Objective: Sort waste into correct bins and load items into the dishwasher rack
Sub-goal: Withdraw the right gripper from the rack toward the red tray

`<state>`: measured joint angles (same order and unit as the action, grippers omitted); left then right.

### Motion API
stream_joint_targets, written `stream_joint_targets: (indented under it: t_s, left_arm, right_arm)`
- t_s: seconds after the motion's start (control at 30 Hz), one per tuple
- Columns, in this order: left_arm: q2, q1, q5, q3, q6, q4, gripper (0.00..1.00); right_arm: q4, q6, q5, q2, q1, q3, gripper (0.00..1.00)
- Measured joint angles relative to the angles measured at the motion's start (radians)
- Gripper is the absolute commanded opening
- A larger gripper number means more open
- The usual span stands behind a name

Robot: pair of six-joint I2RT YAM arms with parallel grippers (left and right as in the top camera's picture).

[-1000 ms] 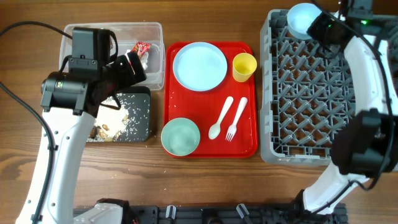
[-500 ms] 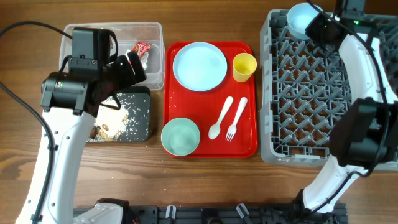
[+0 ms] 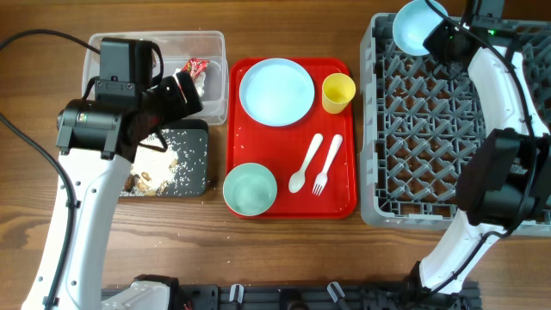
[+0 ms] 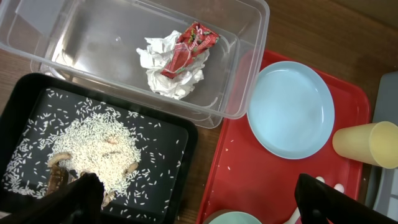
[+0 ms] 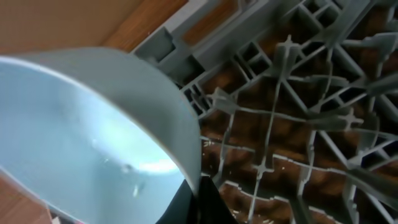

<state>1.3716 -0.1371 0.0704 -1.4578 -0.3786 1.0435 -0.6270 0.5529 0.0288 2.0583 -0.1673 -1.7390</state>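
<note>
The wooden counter (image 3: pixel 284 26) carries everything. The grey dishwasher rack (image 3: pixel 372 129), the biggest item, sits on its right side. The flat red tray (image 3: pixel 344 172) lies in the middle, just beside the rack. On the left, the clear tub (image 4: pixel 93 37) stands at the far edge, with the shallower black tray (image 4: pixel 168 162) directly in front of it. The left end effector (image 4: pixel 202 198) hangs above these two bins with its fingers spread as wide as they go, holding nothing. The pale blue plate (image 3: pixel 276 91) rests at the far end of the red tray, and the mint bowl (image 3: pixel 250 189) sits upright at the tray's near left corner. The pale blue bowl (image 3: pixel 416 26) is tilted on edge at the far left corner of the rack. The right end effector (image 5: pixel 198 186) is clamped tight on its rim, and the rack's lattice shows beneath it. The yellow cup (image 3: pixel 337 92) stands upright just right of the plate. The white spoon (image 3: pixel 305 164) and fork (image 3: pixel 325 165) lie side by side on the tray, between the cup and the near edge. Inside the clear tub, the crumpled napkin (image 4: pixel 163 74) lies with the red wrapper (image 4: pixel 186 53) on top of it. Rice scraps (image 4: pixel 93 146) are scattered over the black tray, along with a few brownish bits.
</note>
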Motion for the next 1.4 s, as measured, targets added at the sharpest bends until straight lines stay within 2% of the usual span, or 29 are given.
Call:
stream_joint_targets:
  t_s: [0.37,0.6,0.73,0.93,1.2,1.4]
  left_arm:
    - [0.000,0.000,0.000,0.000,0.000,0.000,1.00]
    - [0.000,0.000,0.000,0.000,0.000,0.000,1.00]
    - [0.000,0.000,0.000,0.000,0.000,0.000,1.00]
    - [0.000,0.000,0.000,0.000,0.000,0.000,1.00]
    - [0.000,0.000,0.000,0.000,0.000,0.000,1.00]
    - [0.000,0.000,0.000,0.000,0.000,0.000,1.00]
  right_arm:
    - [-0.052,-0.039,-0.062,-0.045,0.001,0.002,0.04]
    - [-0.080,-0.062,-0.329,-0.245,0.061,0.002,0.04]
    - [-0.084,-0.101,-0.595,-0.280,0.195,0.001,0.04]
    - [-0.056,-0.162,-0.962,-0.237,0.388,0.001,0.04]
    - [0.056,-0.315,-1.173,-0.114,0.386,0.001,0.04]
    - [0.150,-0.463,-1.246,-0.014,0.385,0.001,0.04]
